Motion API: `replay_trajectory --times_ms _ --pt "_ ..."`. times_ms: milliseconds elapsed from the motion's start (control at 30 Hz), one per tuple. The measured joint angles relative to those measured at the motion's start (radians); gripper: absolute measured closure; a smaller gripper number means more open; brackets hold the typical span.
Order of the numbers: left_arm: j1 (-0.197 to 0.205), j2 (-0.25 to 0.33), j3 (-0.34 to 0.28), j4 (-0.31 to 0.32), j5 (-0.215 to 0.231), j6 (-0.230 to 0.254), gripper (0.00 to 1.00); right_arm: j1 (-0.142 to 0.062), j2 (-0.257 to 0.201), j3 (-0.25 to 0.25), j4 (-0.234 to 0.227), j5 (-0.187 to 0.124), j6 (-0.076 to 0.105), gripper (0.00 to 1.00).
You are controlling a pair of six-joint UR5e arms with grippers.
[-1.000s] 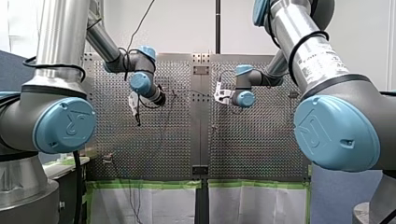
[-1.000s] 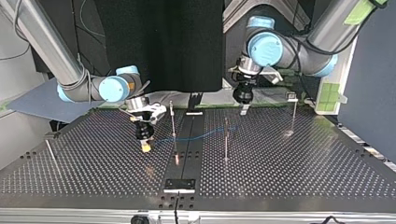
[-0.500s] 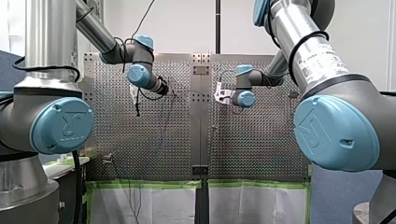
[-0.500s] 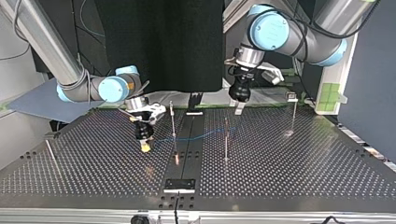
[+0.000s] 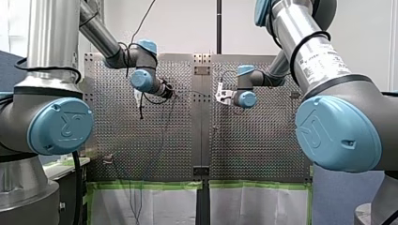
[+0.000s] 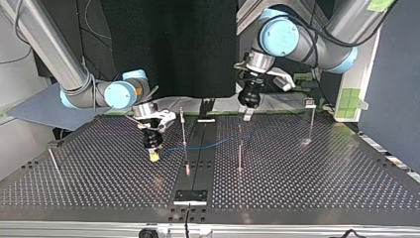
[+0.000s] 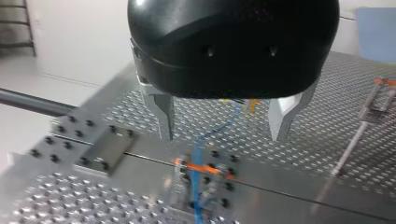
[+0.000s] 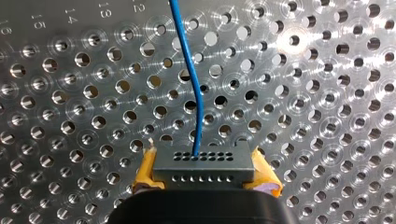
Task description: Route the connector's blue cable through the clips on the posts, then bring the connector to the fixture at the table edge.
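Versus half a second ago, my left end effector (image 6: 246, 113) has slid a bit toward the top view's left, hanging above the tabletop (image 6: 307, 178) with its metal fingers (image 7: 164, 116) spread and nothing between them, while my right end effector (image 6: 154, 154) hasn't budged. That one's clamped on the connector (image 8: 204, 164), yellow pads (image 8: 145, 169) on its short ends, low over the tabletop, left of the middle in the top view. Connector's long axis runs pad to pad, and the side its blue cable (image 8: 189, 70) comes out of faces ahead, away from the end effector, with the cable trailing toward that view's right past the posts (image 6: 183, 129).
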Motion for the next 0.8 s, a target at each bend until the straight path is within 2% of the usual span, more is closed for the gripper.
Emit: replay_trajectory --times_ms 300,800 --pt "-0.001 -0.01 0.0 -0.005 -0.062 0.008 0.0 -0.001 0.0 0.0 0.0 0.0 0.0 1.0" --pt "-0.002 -0.011 0.0 -0.008 -0.069 0.007 0.0 -0.002 0.0 0.0 0.0 0.0 0.002 1.0"
